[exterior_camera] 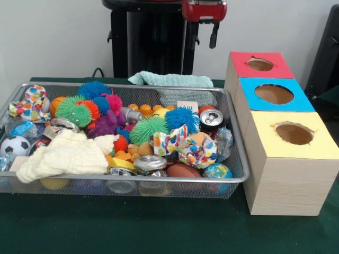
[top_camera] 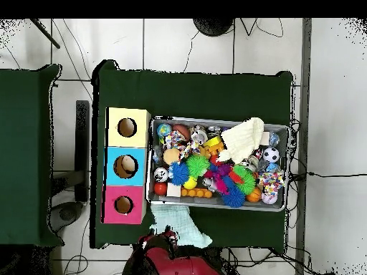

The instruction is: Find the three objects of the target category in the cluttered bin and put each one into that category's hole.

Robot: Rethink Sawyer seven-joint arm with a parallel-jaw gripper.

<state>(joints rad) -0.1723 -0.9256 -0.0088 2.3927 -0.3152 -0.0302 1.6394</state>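
Note:
The wire mesh bin (exterior_camera: pixel 233 177) is heaped with clutter: fuzzy spiky balls such as a green one (exterior_camera: pixel 73 110) and a blue one (exterior_camera: pixel 183 117), a red drink can (exterior_camera: pixel 211 118), flattened silver cans (exterior_camera: pixel 150 163), a soccer ball (exterior_camera: pixel 15 144), a globe ball (exterior_camera: pixel 217 171), patterned fabric bows (exterior_camera: pixel 188 147) and a cream knitted cloth (exterior_camera: pixel 66 153). To the right of it stands a wooden box with a red hole (exterior_camera: pixel 259 64), a blue hole (exterior_camera: pixel 274 93) and a yellow hole (exterior_camera: pixel 294 133). My gripper (exterior_camera: pixel 204 44) hangs open and empty high behind the bin's far edge.
A mint green cloth (exterior_camera: pixel 169 79) lies on the green table behind the bin; in the overhead view this cloth (top_camera: pixel 179 222) lies between the bin (top_camera: pixel 287 129) and the red arm (top_camera: pixel 175 261). A second green table (top_camera: pixel 29 150) stands beyond the box.

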